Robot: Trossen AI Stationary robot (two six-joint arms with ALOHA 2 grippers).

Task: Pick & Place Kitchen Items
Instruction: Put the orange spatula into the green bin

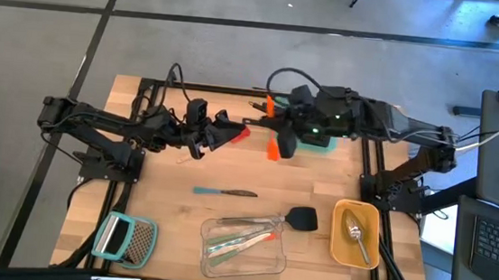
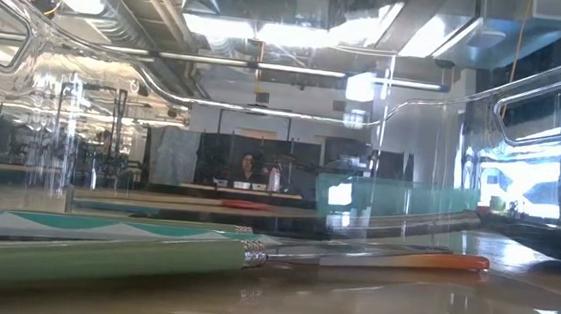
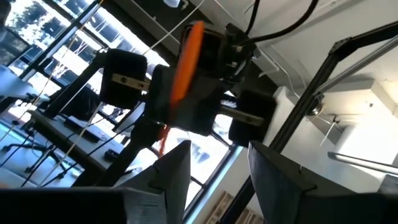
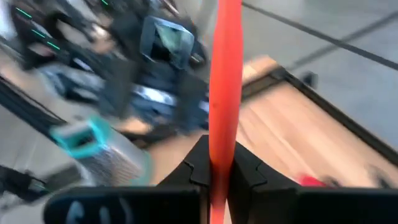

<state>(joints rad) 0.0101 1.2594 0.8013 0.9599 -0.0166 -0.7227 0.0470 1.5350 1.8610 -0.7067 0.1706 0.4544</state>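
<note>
on the table (image 1: pixel 159 241) a grater (image 1: pixel 126 238) lies at the front left, a tray (image 1: pixel 242 245) of tools front centre, a bin (image 1: pixel 356 233) holding a spoon (image 1: pixel 356 233) front right. a spatula (image 1: pixel 300 219) leans on the tray's right rim. a slim tool (image 1: pixel 224 192) lies behind the tray, mid-table.

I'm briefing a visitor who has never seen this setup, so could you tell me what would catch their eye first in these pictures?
Probably the orange tool, clamped upright in the right gripper above the table's far side, facing the left gripper, whose fingers stand apart. Next, along the near edge: the clear container holding slim utensils, the black slotted spatula resting on its rim, and the yellow container with a silver spoon.
</note>
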